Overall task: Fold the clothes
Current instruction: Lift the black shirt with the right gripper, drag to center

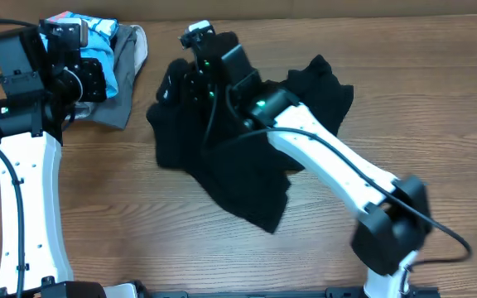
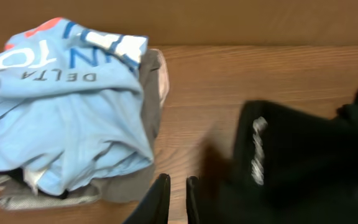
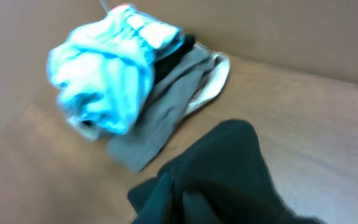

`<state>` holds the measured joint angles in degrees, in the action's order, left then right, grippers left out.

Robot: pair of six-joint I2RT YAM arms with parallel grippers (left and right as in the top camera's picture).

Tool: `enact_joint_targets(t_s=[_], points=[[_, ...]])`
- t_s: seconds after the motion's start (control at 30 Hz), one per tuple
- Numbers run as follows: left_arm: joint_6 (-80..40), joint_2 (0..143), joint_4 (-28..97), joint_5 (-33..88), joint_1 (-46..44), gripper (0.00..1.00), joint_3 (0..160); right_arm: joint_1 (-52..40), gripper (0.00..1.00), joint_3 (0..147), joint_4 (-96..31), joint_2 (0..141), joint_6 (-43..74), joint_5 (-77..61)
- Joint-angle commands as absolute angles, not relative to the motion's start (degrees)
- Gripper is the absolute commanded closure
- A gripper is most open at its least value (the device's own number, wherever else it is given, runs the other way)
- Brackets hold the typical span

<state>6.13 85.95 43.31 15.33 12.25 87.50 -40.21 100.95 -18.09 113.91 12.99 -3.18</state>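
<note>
Black garment [image 1: 214,174] lay crumpled, nothing folded; left gripper [image 2: 176,200] closed, empty; right gripper [image 3: 178,202] at fabric, jaw state unclear

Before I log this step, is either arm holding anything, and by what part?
Left fingers: nothing between them. Right fingers sit at the black garment's upper left part, but dark fabric and blur hide whether they grip it.
</note>
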Motion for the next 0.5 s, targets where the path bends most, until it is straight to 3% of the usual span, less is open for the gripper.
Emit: enact_joint_targets(t_s=[0.0, 0.03, 0.1, 0.23, 0.47], points=[[5.6, 86.1, 43.7, 14.4, 12.5, 0.83, 89.0, -38.2, 0.45, 102.0, -13.9, 116.5, 14.0, 1.2], [5.6, 86.1, 43.9, 14.4, 12.5, 0.82, 89.0, -37.4, 0.27, 102.0, -13.4, 116.5, 14.5, 1.2], [5.6, 86.1, 44.1, 14.4, 12.5, 0.74, 89.0, -35.8, 0.02, 102.4, -13.9, 115.4, 15.1, 0.8], [5.6, 86.1, 44.0, 15.1, 12.4, 0.40, 89.2, -29.9, 0.00, 104.4, -23.2, 107.9, 15.1, -0.3], [11.0, 86.1, 50.6, 22.3, 7.5, 0.21, 91.8, -17.5, 0.00, 105.6, -39.8, 94.5, 15.1, -9.1]])
